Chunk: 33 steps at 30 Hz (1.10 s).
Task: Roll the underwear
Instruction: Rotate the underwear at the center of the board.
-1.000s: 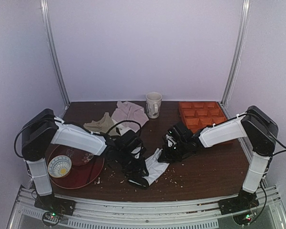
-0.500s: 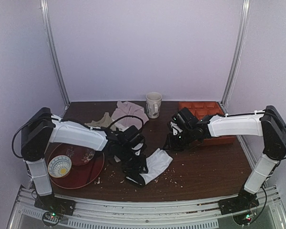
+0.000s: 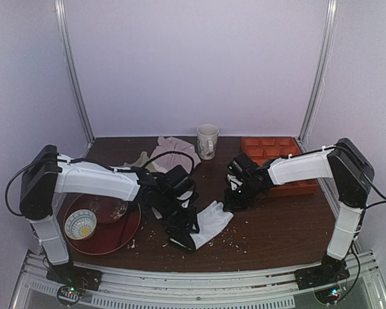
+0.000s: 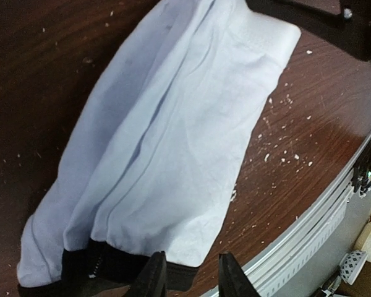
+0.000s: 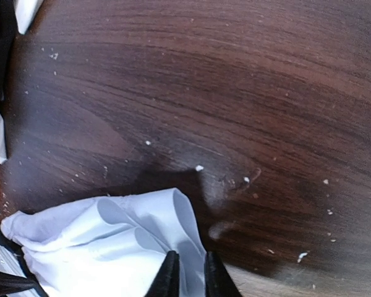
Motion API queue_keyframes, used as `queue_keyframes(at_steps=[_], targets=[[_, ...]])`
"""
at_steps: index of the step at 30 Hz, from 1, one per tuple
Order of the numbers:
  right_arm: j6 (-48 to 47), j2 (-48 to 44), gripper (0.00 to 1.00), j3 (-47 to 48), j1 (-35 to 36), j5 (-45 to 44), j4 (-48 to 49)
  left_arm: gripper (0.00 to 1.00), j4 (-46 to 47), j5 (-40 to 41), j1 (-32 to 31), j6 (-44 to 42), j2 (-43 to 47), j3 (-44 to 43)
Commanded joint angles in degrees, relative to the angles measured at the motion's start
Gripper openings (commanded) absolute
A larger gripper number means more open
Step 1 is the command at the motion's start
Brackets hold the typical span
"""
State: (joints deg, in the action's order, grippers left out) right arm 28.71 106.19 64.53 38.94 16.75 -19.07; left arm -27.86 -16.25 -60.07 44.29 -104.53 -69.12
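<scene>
White underwear [image 4: 167, 142] lies flattened near the front edge of the table [image 5: 247, 93], with a claw at each end.
The left claw [image 4: 190, 258] is at the near end, its fingers plainly apart and straddling the black hem [image 4: 86, 267] without clamping it. The cloth runs away from there as a creased white band over dark, crumb-strewn wood. At the far end the right claw [image 5: 187, 258] has its fingers almost together over a white fold; whether they pinch it cannot be told. Farther back stand a white mug [image 3: 207, 140] and an orange compartment tray [image 3: 273, 153].
</scene>
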Motion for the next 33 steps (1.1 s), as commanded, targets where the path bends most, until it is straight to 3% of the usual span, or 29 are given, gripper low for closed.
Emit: queue_keyframes(at_steps=[1, 5, 8, 20, 25, 29, 33], targets=[[0.8, -1.4, 0.10, -2.8, -0.1, 2.2, 1.8, 0.35, -2.5, 0.7, -0.5, 0.9, -3.0, -0.7], [2.8, -4.9, 0.10, -7.4, 1.0, 2.6, 3.2, 0.24, -5.8, 2.9, -0.5, -1.4, -5.3, -1.5], [4.6, -7.4, 0.10, -10.6, 2.7, 2.3, 4.1, 0.21, -8.4, 5.8, -0.4, -3.6, -6.7, -2.5], [17.6, -15.6, 0.10, -20.1, 12.6, -0.9, 11.8, 0.26, -10.8, 13.3, 3.2, -17.7, -7.3, -5.8], [19.3, -19.0, 0.11, -20.9, 14.2, -3.6, 10.0, 0.28, -11.7, 14.4, 4.3, -23.9, -5.9, -7.9], [17.0, -22.5, 0.13, -19.6, 13.9, -7.1, 4.3, 0.29, -13.3, 13.3, 4.4, -22.1, -2.0, -9.1], [14.6, -25.5, 0.15, -18.8, 11.8, -8.4, 1.9, 0.32, -14.1, 12.1, 4.4, -14.3, 4.0, -7.0]])
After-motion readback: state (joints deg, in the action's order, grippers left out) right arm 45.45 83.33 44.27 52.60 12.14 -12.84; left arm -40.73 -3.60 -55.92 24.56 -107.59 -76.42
